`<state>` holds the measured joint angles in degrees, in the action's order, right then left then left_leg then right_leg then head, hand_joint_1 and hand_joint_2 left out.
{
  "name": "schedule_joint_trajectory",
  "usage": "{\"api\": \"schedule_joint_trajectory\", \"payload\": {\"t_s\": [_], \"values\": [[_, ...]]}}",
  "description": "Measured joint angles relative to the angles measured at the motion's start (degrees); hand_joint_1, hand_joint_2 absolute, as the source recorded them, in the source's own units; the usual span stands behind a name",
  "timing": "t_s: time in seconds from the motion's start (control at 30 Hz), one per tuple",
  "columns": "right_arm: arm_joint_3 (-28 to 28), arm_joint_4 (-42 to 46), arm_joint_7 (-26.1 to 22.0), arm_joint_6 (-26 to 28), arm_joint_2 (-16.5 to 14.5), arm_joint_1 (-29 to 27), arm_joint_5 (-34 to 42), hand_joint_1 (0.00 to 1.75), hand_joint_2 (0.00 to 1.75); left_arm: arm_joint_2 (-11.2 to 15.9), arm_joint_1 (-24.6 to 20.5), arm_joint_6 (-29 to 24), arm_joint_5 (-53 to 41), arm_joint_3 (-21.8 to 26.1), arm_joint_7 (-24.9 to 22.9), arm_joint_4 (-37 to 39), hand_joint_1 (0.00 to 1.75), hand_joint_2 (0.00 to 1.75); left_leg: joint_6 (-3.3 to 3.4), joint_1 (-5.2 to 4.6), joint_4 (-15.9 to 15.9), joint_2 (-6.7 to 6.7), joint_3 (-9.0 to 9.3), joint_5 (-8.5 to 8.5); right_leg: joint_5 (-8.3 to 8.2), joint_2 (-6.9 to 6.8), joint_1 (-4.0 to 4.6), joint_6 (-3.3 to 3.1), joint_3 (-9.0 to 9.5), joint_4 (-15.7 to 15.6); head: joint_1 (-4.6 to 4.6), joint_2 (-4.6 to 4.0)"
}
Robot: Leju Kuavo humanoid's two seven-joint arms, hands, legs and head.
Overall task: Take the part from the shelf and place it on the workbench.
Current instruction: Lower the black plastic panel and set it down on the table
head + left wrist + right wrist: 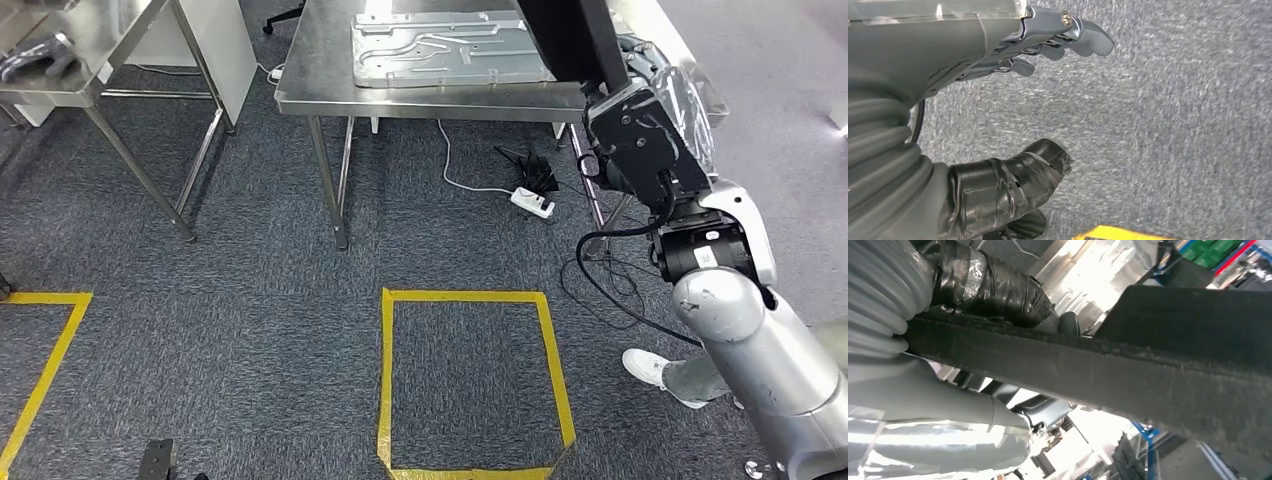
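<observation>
The right hand was clamped on the edge of a dark flat part, thumb on one face, fingers on the other. In the head view the part stood raised over the near corner of the steel bench, beside a pressed metal panel. The part appeared stiff, thin and probably light; its matt, rough edge should resist slipping. An edge hold near one end seemed suitable. The left hand hung over carpet, fingers apart, holding nothing.

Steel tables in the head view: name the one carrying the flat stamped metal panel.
The middle table, directly ahead; the stamped panel lies on it. The left table holds other parts.
</observation>
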<state>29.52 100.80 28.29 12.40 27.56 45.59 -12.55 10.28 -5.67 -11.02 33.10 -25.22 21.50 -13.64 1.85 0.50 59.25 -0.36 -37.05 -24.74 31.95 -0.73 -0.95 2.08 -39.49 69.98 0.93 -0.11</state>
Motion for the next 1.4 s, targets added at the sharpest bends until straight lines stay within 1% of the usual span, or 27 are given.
{"api": "schedule_joint_trajectory", "payload": {"t_s": [0.03,0.07,0.1,0.13,0.17,0.23,0.27,0.33,0.4,0.47,0.53,0.57,0.6,0.63,0.7,0.73,0.8,0.93,1.0,1.07,1.1,1.13,1.17,1.2,1.27,1.33,1.4], "values": [[0.2,-0.3,0.0,0.0,0.0,0.1,0.1,1.75,1.75,0.1,-0.1,0.2,-0.1,0.0,0.1,0.0,0.00,1.75,0.14,-0.18,0.0,-0.19,0.05,-0.05,0.93,0.25,0.09,-0.08,-1.91,3.3,-0.03,0.00],[0.3,-0.6,0.1,-0.1,0.0,0.2,0.3,1.75,1.75,0.1,-0.1,0.5,-0.1,0.0,0.3,0.0,0.00,1.75,0.24,-0.35,0.0,-0.42,0.12,-0.11,0.97,0.36,0.21,-0.25,-3.19,5.2,-0.04,0.00],[0.5,-0.9,0.1,-0.1,0.0,0.2,0.3,1.75,1.75,0.1,-0.1,0.8,-0.2,0.0,0.4,0.0,0.00,1.75,0.35,-0.53,0.0,-0.68,0.24,-0.17,-0.05,0.41,0.36,-0.53,-3.47,5.1,-0.04,0.00],[0.6,-1.1,0.2,-0.1,0.1,0.3,0.3,1.75,1.75,0.1,-0.1,1.1,-0.3,0.0,0.6,0.0,0.00,1.75,0.40,-0.67,0.0,-0.95,0.39,-0.22,-1.95,0.47,0.59,-0.95,-2.65,2.7,-0.04,0.00],[0.7,-1.4,0.2,-0.1,0.1,0.4,0.2,1.75,1.75,0.2,-0.1,1.4,-0.4,0.0,0.8,0.0,0.00,1.75,0.44,-0.76,0.0,-1.19,0.55,-0.28,-4.24,0.58,0.91,-1.51,-1.00,-1.1,-0.04,0.00],[1.0,-1.6,0.3,-0.1,0.3,0.8,0.1,1.75,1.75,0.2,-0.1,1.7,-0.6,0.0,1.1,0.0,0.00,1.75,0.36,-0.86,0.0,-1.53,0.66,-0.32,-6.87,0.81,1.53,-2.61,2.25,-8.1,-0.01,0.00],[1.0,-1.7,0.3,-0.1,0.3,1.0,0.1,1.75,1.75,0.2,-0.1,1.8,-0.6,0.0,1.1,0.0,0.00,1.75,0.22,-0.84,-0.1,-1.62,0.60,-0.30,-7.24,0.88,1.79,-2.96,3.16,-10.0,0.00,0.00],[1.1,-1.9,0.3,-0.1,0.4,1.3,0.0,1.75,1.75,0.2,0.0,1.9,-0.6,0.0,1.2,0.0,0.00,1.75,-0.19,-0.77,-0.3,-1.70,0.56,-0.25,-7.20,0.84,2.03,-3.27,3.61,-10.9,-0.03,0.00],[1.2,-2.1,0.2,0.0,0.4,1.3,-0.2,1.75,1.75,0.2,0.0,1.8,-0.7,0.0,1.3,0.0,0.00,1.75,-0.72,-0.85,-0.2,-1.57,0.56,-0.63,-7.50,0.62,1.68,-3.57,4.23,-11.8,-0.01,0.00],[1.2,-2.2,0.1,0.1,0.4,1.4,-0.9,1.75,1.75,0.4,-0.1,1.5,-1.1,0.0,1.5,0.0,0.00,1.75,-1.29,-0.85,3.0,-1.13,-0.87,-2.67,-7.78,0.31,1.29,-3.84,4.97,-12.8,0.18,0.00],[1.2,-2.2,0.0,0.1,0.4,1.4,-1.7,1.75,1.75,0.6,-0.2,0.6,-1.6,0.0,1.7,0.0,0.00,1.75,-1.87,-0.53,9.7,-0.79,-4.22,-5.66,-7.64,0.15,1.31,-4.02,5.16,-12.9,0.33,0.00],[1.2,-2.3,0.0,0.1,0.4,1.3,-1.9,1.75,1.75,0.6,-0.1,0.2,-1.8,0.0,1.7,0.0,0.00,1.75,-2.18,-0.32,12.5,-0.73,-5.77,-6.41,-7.53,0.12,1.25,-4.04,5.16,-12.8,0.35,0.00],[1.2,-2.3,0.0,0.1,0.4,1.3,-2.1,1.75,1.75,0.6,-0.1,-0.1,-2.0,-0.1,1.7,0.0,0.00,1.75,-2.50,-0.08,13.8,-0.66,-6.60,-6.27,-7.38,0.10,1.17,-4.00,5.16,-12.7,0.34,0.00],[1.3,-2.4,0.0,0.1,0.4,1.2,-2.3,1.75,1.75,0.6,-0.1,-0.3,-2.1,-0.1,1.7,0.0,0.00,1.75,-2.82,0.18,12.9,-0.55,-6.30,-5.05,-7.19,0.10,1.02,-3.85,5.16,-12.5,0.34,0.00],[1.4,-2.5,0.0,0.0,0.4,1.2,-3.0,1.75,1.75,0.6,-0.2,-0.4,-2.4,-0.3,1.7,0.0,0.00,1.75,-3.44,0.72,6.4,-0.11,-3.25,-1.58,-6.59,0.09,0.67,-3.27,5.15,-11.8,0.36,0.00],[1.4,-2.5,0.0,-0.1,0.5,1.2,-3.4,1.75,1.75,0.6,-0.3,-0.4,-2.5,-0.4,1.8,0.0,0.00,1.75,-3.51,0.80,3.1,0.02,-1.62,-0.47,-6.21,0.10,0.65,-2.85,5.03,-11.3,0.41,0.00],[1.5,-2.5,0.0,-0.1,0.5,1.2,-3.8,1.75,1.75,0.6,-0.4,-0.4,-2.7,-0.6,1.8,0.0,0.00,1.75,-2.89,0.71,0.5,0.01,-0.25,-0.33,-5.70,0.14,0.78,-2.12,4.83,-10.7,0.37,0.00],[1.6,-2.5,0.0,-0.2,0.6,1.1,-3.9,1.75,1.75,0.6,-0.5,-0.5,-3.0,-0.8,2.0,0.0,0.00,1.75,-1.03,0.47,0.3,-0.31,0.35,-0.70,-4.78,0.17,0.54,-1.08,4.62,-9.7,0.21,0.00],[1.6,-2.5,0.0,-0.2,0.7,1.1,-3.9,1.75,1.75,0.6,-0.6,-0.5,-3.1,-0.9,2.0,0.0,0.00,1.75,-0.31,0.45,0.1,-0.36,1.02,-1.00,-2.78,0.29,0.41,-0.78,2.22,-4.9,-0.04,0.00],[1.6,-2.5,0.0,-0.2,0.8,1.0,-4.1,1.75,1.75,0.6,-0.6,-0.5,-3.2,-0.9,1.9,0.0,0.00,1.75,0.19,0.23,0.1,-0.39,1.56,-1.49,-0.66,0.38,0.42,-0.73,-2.06,2.3,-0.17,0.00],[1.6,-2.6,0.0,-0.2,0.8,0.8,-4.3,1.75,1.75,0.6,-0.6,-0.5,-3.2,-0.9,1.8,0.0,0.00,1.75,0.32,0.11,0.1,-0.44,1.87,-1.76,-0.61,0.40,0.42,-0.78,-3.76,4.5,-0.18,0.00],[1.6,-2.6,0.0,-0.2,0.8,0.5,-4.7,1.75,1.75,0.6,-0.6,-0.5,-3.2,-0.9,1.7,0.0,0.00,1.75,0.36,0.03,0.2,-0.53,2.22,-2.06,-1.57,0.43,0.44,-0.91,-4.54,4.8,-0.18,0.00],[1.6,-2.6,-0.1,-0.2,0.9,0.4,-5.0,1.75,1.75,0.6,-0.6,-0.5,-3.2,-0.9,1.6,0.0,0.00,1.75,0.35,-0.02,0.2,-0.65,2.64,-2.37,-3.50,0.47,0.49,-1.14,-4.21,2.9,-0.19,0.00],[1.6,-2.6,-0.1,-0.2,0.9,0.3,-5.4,1.75,1.75,0.6,-0.6,-0.5,-3.2,-0.9,1.5,0.0,0.00,1.75,0.28,-0.05,0.2,-0.77,3.08,-2.67,-5.82,0.52,0.56,-1.43,-3.08,-0.3,-0.19,0.00],[1.6,-2.6,-0.2,-0.2,1.0,0.3,-5.9,1.75,1.75,0.6,-0.6,-0.6,-3.3,-0.9,1.2,0.0,0.00,1.75,-0.02,-0.07,0.0,-0.94,3.73,-3.25,-8.76,0.67,0.95,-2.12,-0.02,-7.3,-0.17,0.00],[1.6,-2.6,-0.4,-0.2,1.0,0.3,-6.6,1.75,1.75,0.5,-0.5,-0.7,-3.4,-1.0,0.9,0.0,0.00,1.75,-0.52,-0.01,-0.2,-0.99,3.94,-3.55,-9.00,0.77,1.40,-2.59,1.55,-10.3,-0.15,0.00],[1.6,-2.6,-0.5,-0.3,1.0,0.2,-7.9,1.75,1.75,0.4,-0.3,-0.7,-3.5,-1.0,0.8,0.0,0.00,1.75,-1.09,0.01,-0.6,-0.96,4.17,-3.78,-8.87,0.78,1.32,-2.92,2.07,-11.0,-0.12,0.00]]}}
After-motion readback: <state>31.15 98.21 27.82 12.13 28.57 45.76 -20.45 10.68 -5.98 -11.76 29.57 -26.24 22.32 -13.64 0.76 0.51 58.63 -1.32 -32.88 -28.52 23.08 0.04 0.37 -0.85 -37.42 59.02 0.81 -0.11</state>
